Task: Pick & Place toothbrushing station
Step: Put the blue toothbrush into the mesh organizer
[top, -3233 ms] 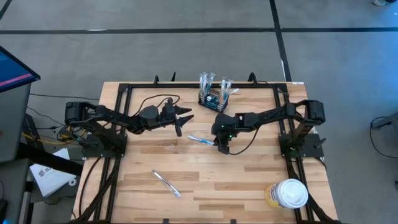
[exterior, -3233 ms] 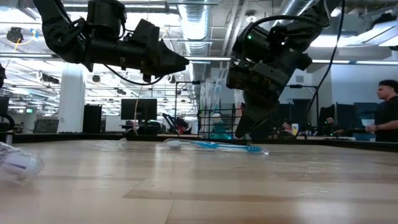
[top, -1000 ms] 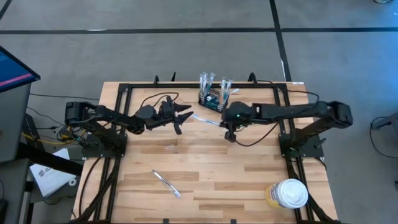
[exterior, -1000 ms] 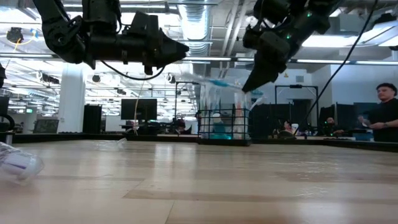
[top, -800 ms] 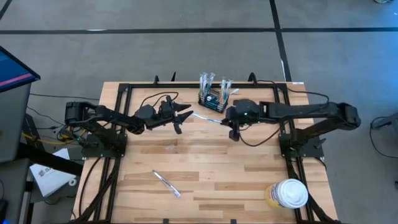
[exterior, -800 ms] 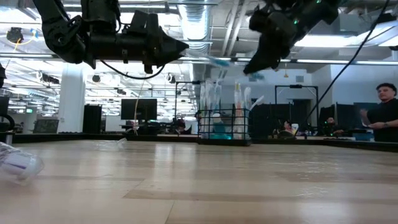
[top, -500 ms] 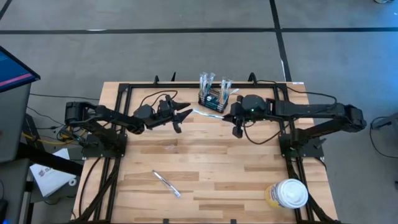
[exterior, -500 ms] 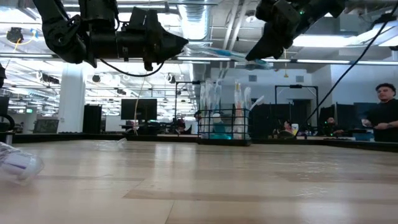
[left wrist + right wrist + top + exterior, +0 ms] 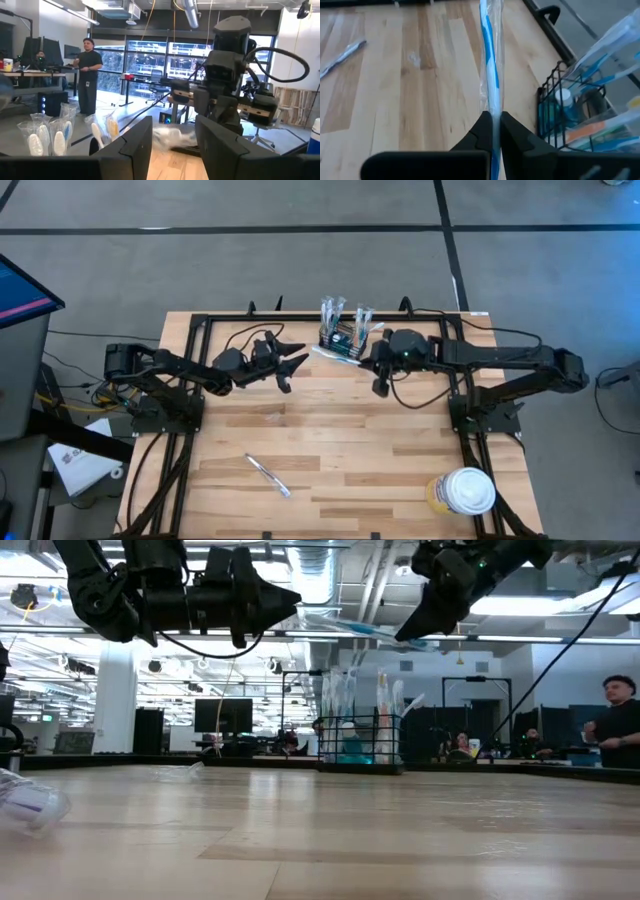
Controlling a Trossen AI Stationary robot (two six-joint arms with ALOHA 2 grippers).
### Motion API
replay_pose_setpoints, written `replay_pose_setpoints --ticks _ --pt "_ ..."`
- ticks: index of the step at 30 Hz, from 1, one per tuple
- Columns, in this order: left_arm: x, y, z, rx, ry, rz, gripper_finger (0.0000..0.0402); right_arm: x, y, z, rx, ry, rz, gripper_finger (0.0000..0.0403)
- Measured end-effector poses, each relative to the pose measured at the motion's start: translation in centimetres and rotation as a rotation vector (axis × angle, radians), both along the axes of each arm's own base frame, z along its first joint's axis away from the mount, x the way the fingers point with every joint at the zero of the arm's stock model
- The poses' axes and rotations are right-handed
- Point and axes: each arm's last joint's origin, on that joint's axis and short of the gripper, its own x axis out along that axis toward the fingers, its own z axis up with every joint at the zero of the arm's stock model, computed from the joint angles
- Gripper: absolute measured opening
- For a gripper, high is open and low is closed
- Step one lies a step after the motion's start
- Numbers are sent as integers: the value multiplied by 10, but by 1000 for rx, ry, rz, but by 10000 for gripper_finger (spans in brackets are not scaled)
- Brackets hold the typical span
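Wooden tabletop (image 9: 330, 450) spread below, both arms up over its far half, and the risk is all in the air right now. The toothbrushing station (image 9: 345, 340), that small black wire-mesh box, sits at the far edge near the middle, already bristling with wrapped brushes. The right pincer (image 9: 495, 131) is clamped on a wrapped blue toothbrush (image 9: 489, 75), carried high and roughly level, just right of the station.

Here's the worry: the grip sits near one end, so the long free length can swing or droop, and the slick wrapper could let it slide between the fingers as the wrist tilts. To go in, the brush likely has to tip toward upright; if the tip catches the mesh rim or the brushes already standing there (it's crowded in that box), it could knock them askew, shove the light box along the tabletop, or drop outside it.

The left pincer (image 9: 290, 365), fingers apart and holding nothing, hangs just left of the station, close enough that the free end of the brush could brush it.

Another wrapped brush (image 9: 268, 476) lies near-left, well clear.
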Motion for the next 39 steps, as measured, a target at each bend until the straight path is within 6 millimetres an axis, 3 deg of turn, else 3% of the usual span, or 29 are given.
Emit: replay_pose_setpoints --ticks 19,28,39 --pt "1 0 8 -18 -70 -10 144 11 -6 21 -51 -241 46 6" --pt "14 2 30 -8 -151 -45 144 13 -6 26 -78 -300 55 6" --pt "46 7 27 -8 -145 -59 144 15 -6 33 -88 -367 74 6"
